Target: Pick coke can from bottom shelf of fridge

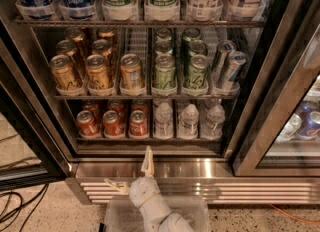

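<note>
The fridge (200, 168) stands open in front of me, its ribbed steel base low in view. On the bottom shelf (150, 138) three red coke cans stand in the front row: left (88, 123), middle (113, 123) and right (138, 123), with more red cans behind them. My gripper (131, 173) is below the shelf, in front of the steel base. It is open and empty. One finger (146, 160) points up towards the right coke can, and the other finger (117, 185) points left.
Clear water bottles (188, 122) fill the right half of the bottom shelf. Gold-orange cans (98, 72) and green cans (165, 72) stand on the rack above. A dark door frame (30, 126) is at left and a glass door (280, 101) at right. Cables (15, 211) lie on the floor.
</note>
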### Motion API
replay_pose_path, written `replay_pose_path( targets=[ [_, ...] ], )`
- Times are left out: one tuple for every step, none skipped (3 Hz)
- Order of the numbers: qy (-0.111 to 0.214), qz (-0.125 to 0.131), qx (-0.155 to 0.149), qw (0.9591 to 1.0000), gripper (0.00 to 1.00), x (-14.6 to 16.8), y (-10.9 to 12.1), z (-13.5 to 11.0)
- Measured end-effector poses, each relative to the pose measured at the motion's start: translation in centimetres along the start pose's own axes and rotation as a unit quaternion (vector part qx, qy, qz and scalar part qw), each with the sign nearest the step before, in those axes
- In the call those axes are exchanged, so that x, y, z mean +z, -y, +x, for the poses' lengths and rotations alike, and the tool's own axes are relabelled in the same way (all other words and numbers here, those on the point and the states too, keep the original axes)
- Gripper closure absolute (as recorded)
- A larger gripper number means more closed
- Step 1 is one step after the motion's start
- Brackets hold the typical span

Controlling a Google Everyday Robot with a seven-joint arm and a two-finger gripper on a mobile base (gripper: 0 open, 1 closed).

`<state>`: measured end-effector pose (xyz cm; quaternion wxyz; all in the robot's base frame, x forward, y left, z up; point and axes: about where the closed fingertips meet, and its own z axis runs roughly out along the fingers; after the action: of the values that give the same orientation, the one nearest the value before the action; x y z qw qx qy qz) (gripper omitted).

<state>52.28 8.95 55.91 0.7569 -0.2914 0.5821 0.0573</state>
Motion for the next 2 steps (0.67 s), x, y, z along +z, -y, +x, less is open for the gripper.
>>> replay_pose_path(
  targets=[
    [0.008,0.022,-0.007,0.9997,0.00,0.85,0.83,0.29],
    [0.000,0.039,-0.023,0.9990,0.00,1.17,1.44,0.52]
  ],
)
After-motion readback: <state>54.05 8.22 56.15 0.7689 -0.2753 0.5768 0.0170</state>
